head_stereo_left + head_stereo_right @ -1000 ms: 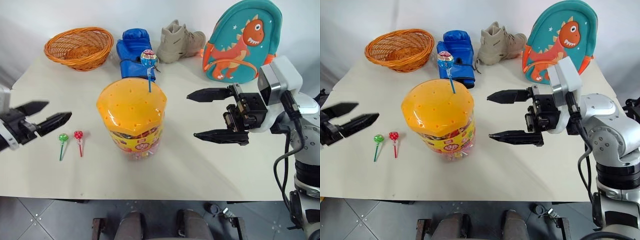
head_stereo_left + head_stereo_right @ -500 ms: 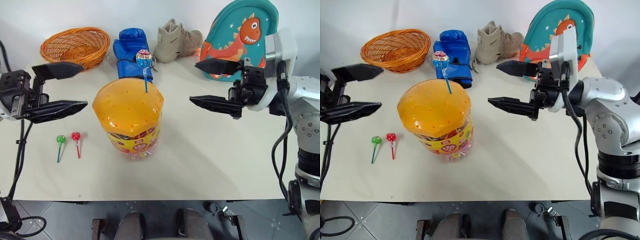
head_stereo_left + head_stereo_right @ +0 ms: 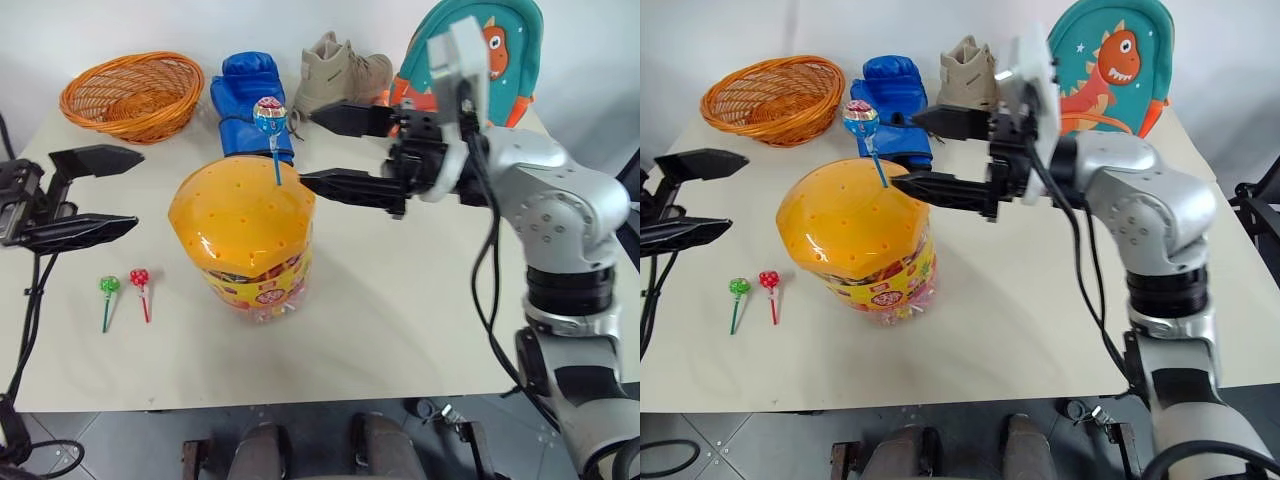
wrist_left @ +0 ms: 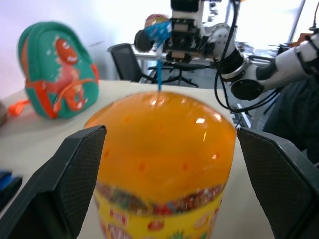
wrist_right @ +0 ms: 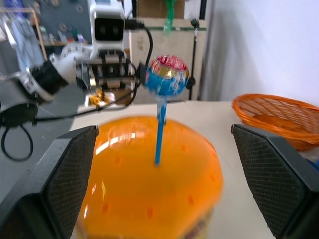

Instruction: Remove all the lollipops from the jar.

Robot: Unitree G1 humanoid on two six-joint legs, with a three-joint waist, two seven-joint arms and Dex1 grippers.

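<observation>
jar (image 3: 244, 235) mid-table, blue-stick lollipop (image 3: 269, 115) upright in its orange lid; green lollipop (image 3: 106, 290) and red lollipop (image 3: 139, 282) lie on the table beside the jar. right gripper (image 3: 322, 150) spread wide, level, just right of the blue one. left gripper (image 3: 115, 192) spread, empty, left of jar

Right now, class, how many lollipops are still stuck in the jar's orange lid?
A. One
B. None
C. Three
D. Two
A: only the blue-stick lollipop stands upright in the jar's lid, while the green-stick lollipop and the red-stick lollipop already lie on the table beside the jar.
</observation>
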